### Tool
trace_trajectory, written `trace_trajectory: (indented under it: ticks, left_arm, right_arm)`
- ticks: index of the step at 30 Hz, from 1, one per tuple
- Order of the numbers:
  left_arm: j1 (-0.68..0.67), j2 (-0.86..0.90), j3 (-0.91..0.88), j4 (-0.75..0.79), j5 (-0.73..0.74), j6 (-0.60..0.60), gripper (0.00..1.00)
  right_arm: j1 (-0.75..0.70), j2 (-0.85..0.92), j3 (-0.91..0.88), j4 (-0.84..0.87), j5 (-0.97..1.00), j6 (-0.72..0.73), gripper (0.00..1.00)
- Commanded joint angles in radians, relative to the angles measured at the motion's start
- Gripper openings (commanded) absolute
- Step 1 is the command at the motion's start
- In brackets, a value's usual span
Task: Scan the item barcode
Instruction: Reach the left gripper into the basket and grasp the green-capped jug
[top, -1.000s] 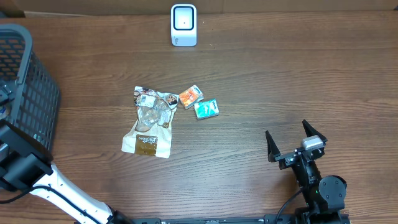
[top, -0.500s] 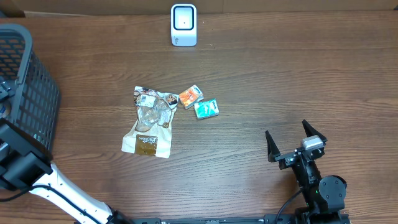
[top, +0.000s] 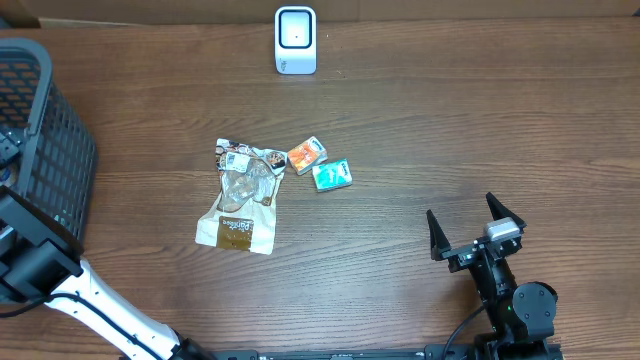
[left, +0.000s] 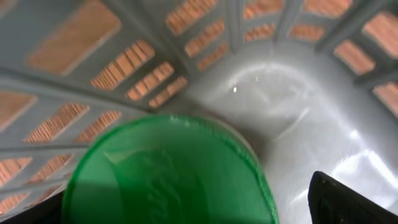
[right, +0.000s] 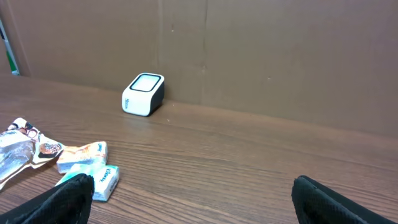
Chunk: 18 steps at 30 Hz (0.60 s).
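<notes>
Overhead first: white barcode scanner (top: 296, 40) at the far edge of the table (top: 480, 120), nothing in front of its window. Mid-table, a crumpled snack bag (top: 242, 195), with an orange tissue pack (top: 307, 154) and a teal tissue pack (top: 332, 175) just beside it, all lying loose. Right gripper (top: 461, 210) parked near the front edge, well apart from everything, fingers spread wide and empty. Left arm (top: 40, 265) reaching into the dark mesh basket (top: 60, 140) at the left edge, its gripper cut off by the picture's edge. Over to the left wrist: left gripper (left: 186, 208) hanging right above a round green lid (left: 168, 174) on the basket floor, one dark fingertip (left: 348, 199) showing at the lower right; impossible to tell whether holding the lid or merely straddling it. Probably the item to be scanned, that green-lidded one, down in the basket and a long way from the scanner. Right wrist now: scanner (right: 143, 94) upright against the cardboard backdrop, tissue packs (right: 87, 168) and bag (right: 18, 152) at the lower left. So, early going: pickup not confirmed, then lifting, carrying and showing the barcode all to come. Compared with a second ago: table items and right arm exactly as before, left arm shifted only a touch at the basket.
</notes>
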Motion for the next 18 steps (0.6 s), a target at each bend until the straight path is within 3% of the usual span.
trace_trajectory:
  ticks: [1,4,6,7,8,18]
  left_arm:
    - [-0.005,0.01,-0.004,0.017,0.019,-0.075,0.91]
    - [-0.005,0.01,-0.004,0.031,0.053,-0.074,0.84]
    - [-0.005,0.01,-0.004,0.037,0.064,-0.075,0.68]
    - [-0.005,0.01,-0.004,0.035,0.064,-0.08,0.52]
    - [-0.005,0.01,-0.004,0.035,0.064,-0.082,0.46]
    - [-0.012,-0.038,-0.001,-0.008,0.064,-0.132,0.4]
  right_arm:
    - [0.005,-0.008,-0.01,0.004,0.009,-0.001,1.0]
    - [0.005,-0.008,-0.01,0.003,0.009,-0.001,1.0]
    - [0.005,-0.008,-0.01,0.003,0.009,-0.001,1.0]
    - [0.005,-0.008,-0.01,0.003,0.009,-0.001,1.0]
    - [0.005,-0.008,-0.01,0.004,0.009,-0.001,1.0]
    - [0.005,-0.008,-0.01,0.004,0.009,-0.001,1.0]
